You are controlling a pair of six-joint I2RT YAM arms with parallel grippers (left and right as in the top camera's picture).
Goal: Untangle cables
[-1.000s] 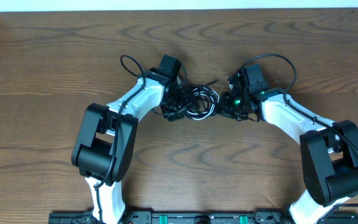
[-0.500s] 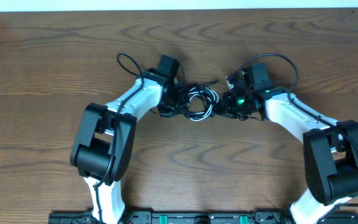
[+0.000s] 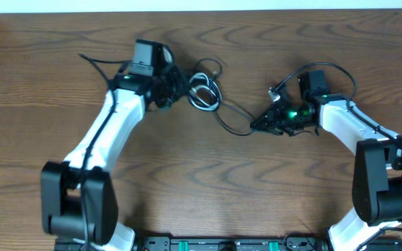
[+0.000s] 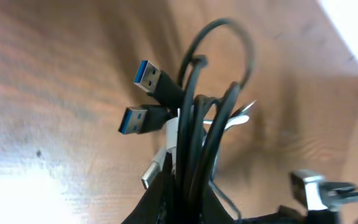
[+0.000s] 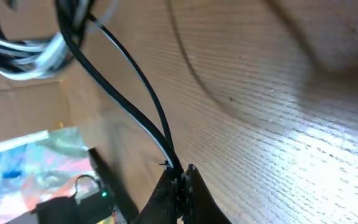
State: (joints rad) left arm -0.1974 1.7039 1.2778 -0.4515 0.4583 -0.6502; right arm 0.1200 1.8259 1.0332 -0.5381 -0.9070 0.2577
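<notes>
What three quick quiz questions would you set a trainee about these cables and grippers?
1. True or false: the right gripper is shut on a black cord.
2. The insides of the two USB plugs in the left wrist view are: A red, B blue, C green.
3. Fill in: the left gripper clamps a cable bundle of black cords and one ___ cord.
Key: 1 true; 2 B; 3 white.
</notes>
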